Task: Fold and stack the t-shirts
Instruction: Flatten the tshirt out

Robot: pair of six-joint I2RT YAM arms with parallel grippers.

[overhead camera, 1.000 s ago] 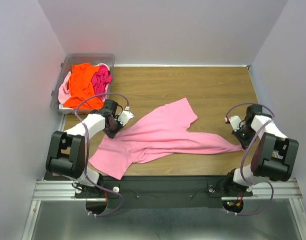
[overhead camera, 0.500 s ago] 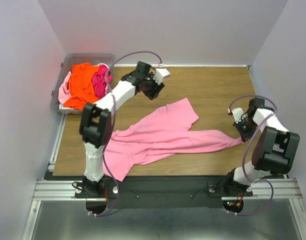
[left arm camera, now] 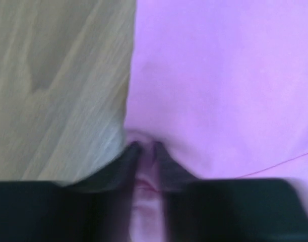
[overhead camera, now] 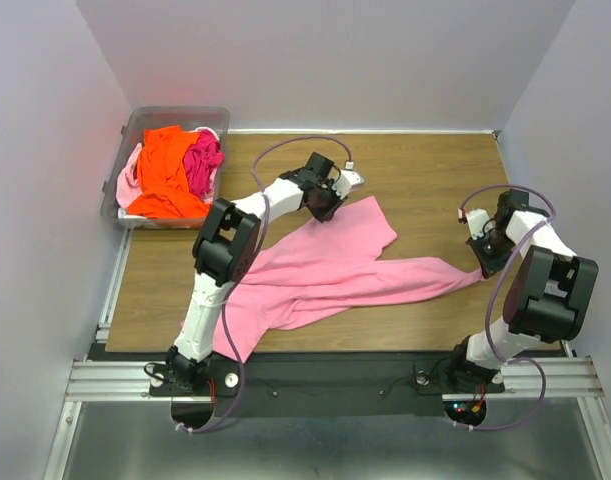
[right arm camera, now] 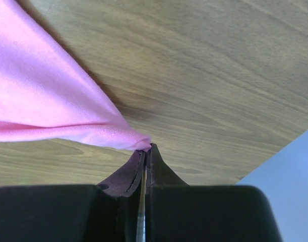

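Shirt [overhead camera: 315, 272]: pink, spread on table [overhead camera: 435, 180] | my left gripper [left arm camera: 146, 147]: narrow, astride its puckered edge, hold unclear | my right gripper [right arm camera: 145, 149]: pinched tight on its corner

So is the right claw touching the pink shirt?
Touching. The right wrist view shows the right gripper shut tight on a corner of the light pink t-shirt.

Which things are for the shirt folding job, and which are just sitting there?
For the job: pink shirt, pile of other shirts.
Just sitting there: plastic bin holding that pile, wooden table.
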